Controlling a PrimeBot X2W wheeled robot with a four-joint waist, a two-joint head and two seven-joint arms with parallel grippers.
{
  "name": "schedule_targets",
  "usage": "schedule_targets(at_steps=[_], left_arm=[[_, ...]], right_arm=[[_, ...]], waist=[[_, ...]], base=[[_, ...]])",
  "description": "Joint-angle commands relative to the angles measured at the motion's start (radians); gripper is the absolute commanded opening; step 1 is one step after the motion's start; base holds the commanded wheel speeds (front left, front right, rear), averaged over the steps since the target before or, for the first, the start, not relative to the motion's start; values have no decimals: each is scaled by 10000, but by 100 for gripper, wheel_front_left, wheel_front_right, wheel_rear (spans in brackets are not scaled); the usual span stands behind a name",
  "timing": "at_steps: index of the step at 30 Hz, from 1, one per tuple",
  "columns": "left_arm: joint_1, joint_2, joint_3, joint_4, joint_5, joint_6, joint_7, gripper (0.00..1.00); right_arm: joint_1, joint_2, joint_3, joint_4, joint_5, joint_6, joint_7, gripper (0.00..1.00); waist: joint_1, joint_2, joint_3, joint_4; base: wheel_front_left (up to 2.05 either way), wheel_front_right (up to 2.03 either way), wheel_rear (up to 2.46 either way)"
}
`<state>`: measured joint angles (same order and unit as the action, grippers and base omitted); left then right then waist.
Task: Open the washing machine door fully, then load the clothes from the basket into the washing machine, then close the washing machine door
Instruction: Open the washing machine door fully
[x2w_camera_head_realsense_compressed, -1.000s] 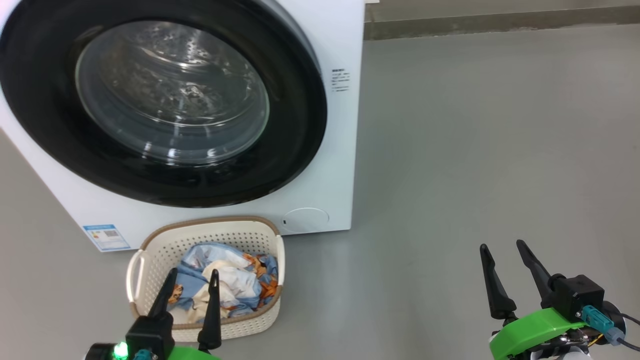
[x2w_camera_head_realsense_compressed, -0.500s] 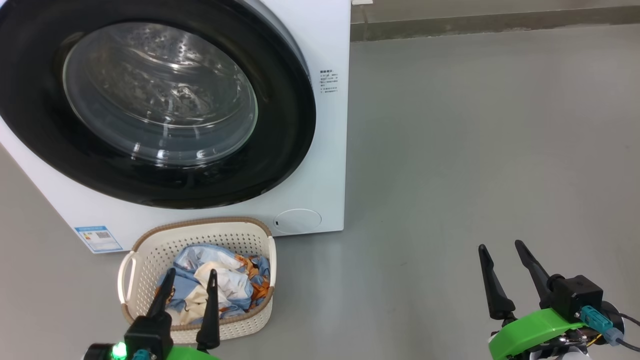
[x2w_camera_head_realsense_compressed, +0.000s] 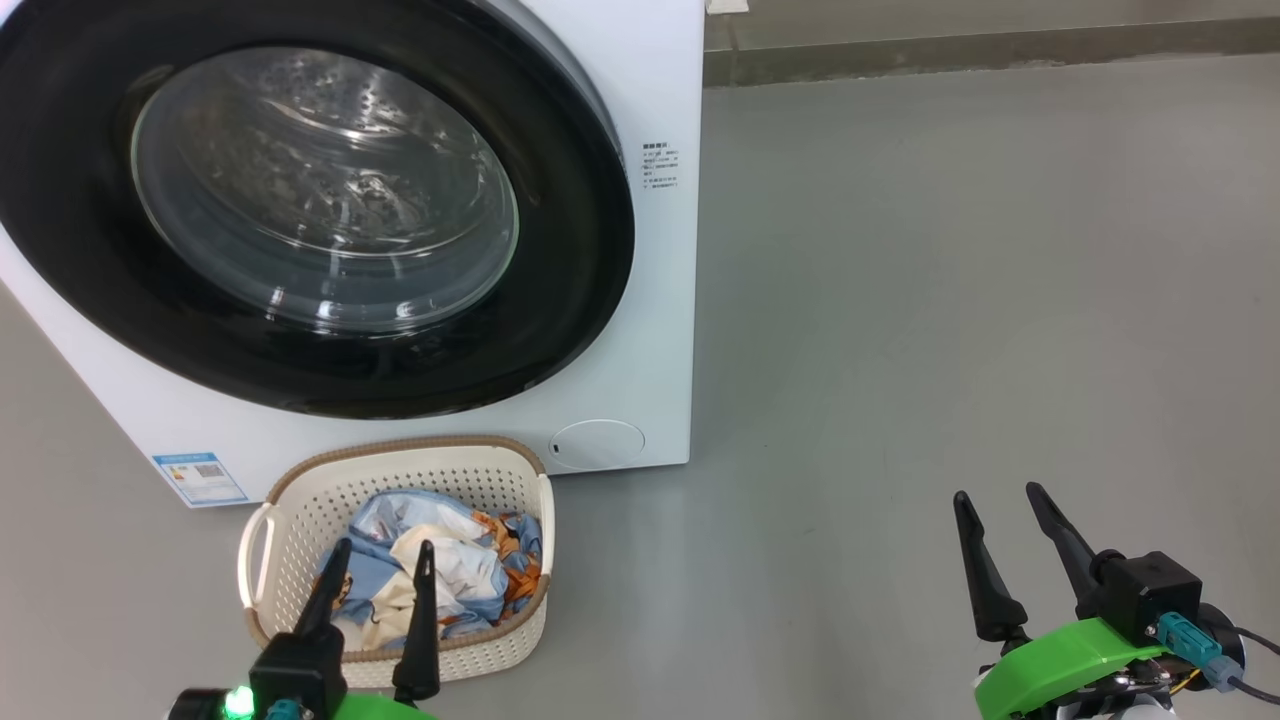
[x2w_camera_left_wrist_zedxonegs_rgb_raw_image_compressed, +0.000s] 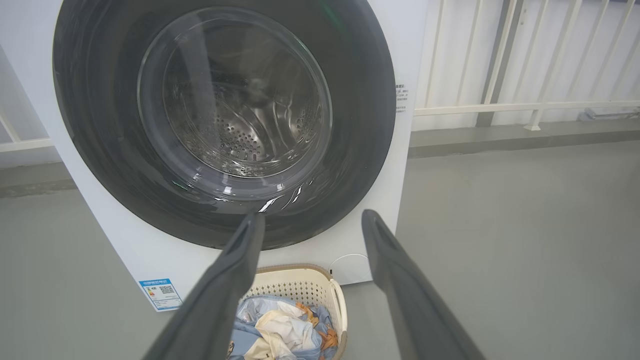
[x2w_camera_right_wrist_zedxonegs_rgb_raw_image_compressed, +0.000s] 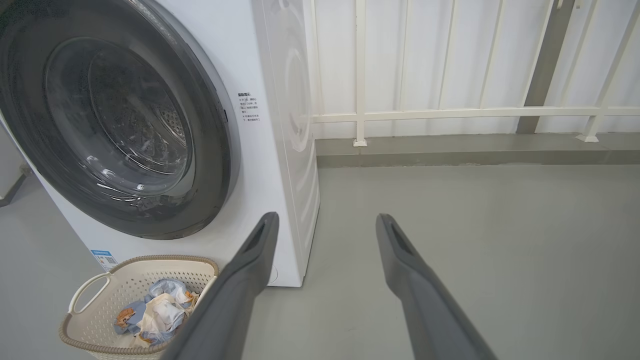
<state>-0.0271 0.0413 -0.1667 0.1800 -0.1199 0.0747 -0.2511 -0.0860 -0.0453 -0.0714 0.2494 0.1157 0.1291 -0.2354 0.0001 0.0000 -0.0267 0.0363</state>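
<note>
The white washing machine (x2w_camera_head_realsense_compressed: 660, 330) stands at the left, its black-rimmed door (x2w_camera_head_realsense_compressed: 560, 250) lying flat against the front, with the steel drum showing through the glass. On the floor just in front sits the cream basket (x2w_camera_head_realsense_compressed: 330, 500), holding the light-blue and cream clothes (x2w_camera_head_realsense_compressed: 450, 570). My left gripper (x2w_camera_head_realsense_compressed: 385, 547) hovers open over the basket's near side with nothing between its fingers. In the left wrist view the left gripper (x2w_camera_left_wrist_zedxonegs_rgb_raw_image_compressed: 312, 216) points at the door's (x2w_camera_left_wrist_zedxonegs_rgb_raw_image_compressed: 360, 125) lower rim. My right gripper (x2w_camera_head_realsense_compressed: 997, 493) is open and empty over bare floor, well to the right of the machine.
Grey floor (x2w_camera_head_realsense_compressed: 950, 280) stretches to the right of the machine. A low kerb (x2w_camera_right_wrist_zedxonegs_rgb_raw_image_compressed: 450, 155) and a white railing (x2w_camera_right_wrist_zedxonegs_rgb_raw_image_compressed: 450, 114) run along the back wall. A blue label (x2w_camera_head_realsense_compressed: 200, 478) and a round cap (x2w_camera_head_realsense_compressed: 598, 444) mark the machine's lower front.
The whole head picture has shifted slightly left, so the camera moved. Both grippers stay open and in the same places; the door, basket and clothes are unchanged.
</note>
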Motion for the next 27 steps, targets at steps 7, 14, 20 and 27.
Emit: schedule_targets(at_steps=[7, 14, 20, 27], left_arm=[[-274, 89, 349, -191, 41, 84, -107, 100], [-266, 89, 367, -127, 53, 74, -107, 100], [-263, 89, 369, -151, 0, 73, -107, 100], [-269, 89, 362, -130, -61, 78, -107, 100]], right_arm=[[-483, -49, 313, -224, -31, 16, -125, 100], [-491, -49, 315, -230, -23, 16, -130, 100], [-495, -49, 331, -213, -29, 16, -125, 100], [-513, -49, 336, -223, -30, 16, -134, 100]], waist=[[0, 0, 26, 31], [0, 0, 29, 35], [0, 0, 26, 28], [0, 0, 42, 32]], base=[[0, 0, 0], [0, 0, 0], [0, 0, 0], [0, 0, 0]])
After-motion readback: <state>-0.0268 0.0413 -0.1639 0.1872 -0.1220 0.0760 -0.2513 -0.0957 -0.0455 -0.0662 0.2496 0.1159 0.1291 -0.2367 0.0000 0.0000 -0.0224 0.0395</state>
